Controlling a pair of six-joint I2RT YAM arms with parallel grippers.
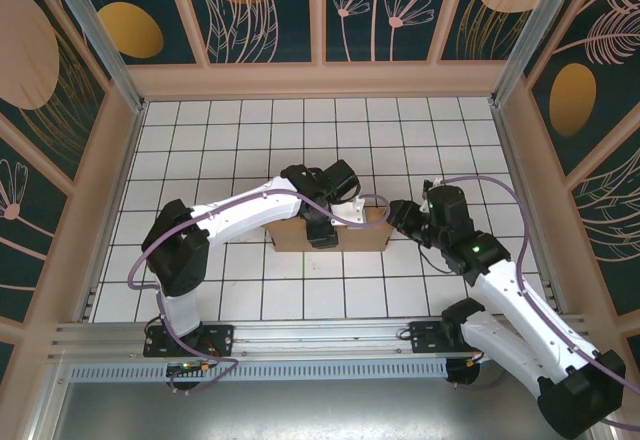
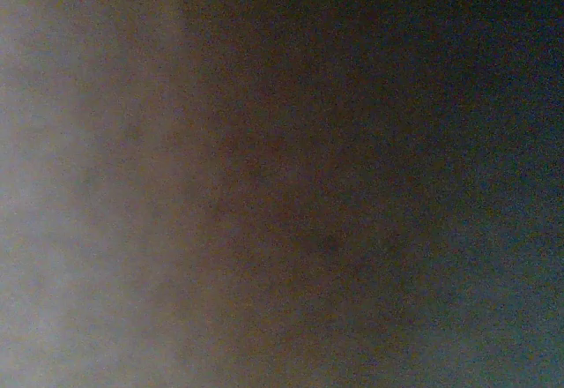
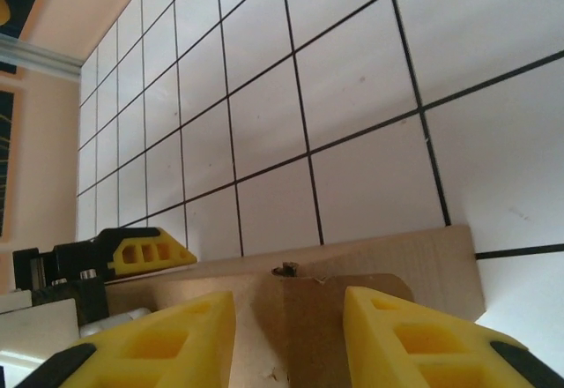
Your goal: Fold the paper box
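box [image 1: 350,237]: centre of table [image 1: 250,290], long side running left-right, looks part-folded | left gripper [image 1: 322,232]: down on box middle, width can't tell | right gripper [image 3: 286,304]: half-open astride right end flap [image 3: 308,313], no pinch seen | risk: flap may spring back unclamped; a sideways push from the right could skew the box under the left gripper or buckle the crease
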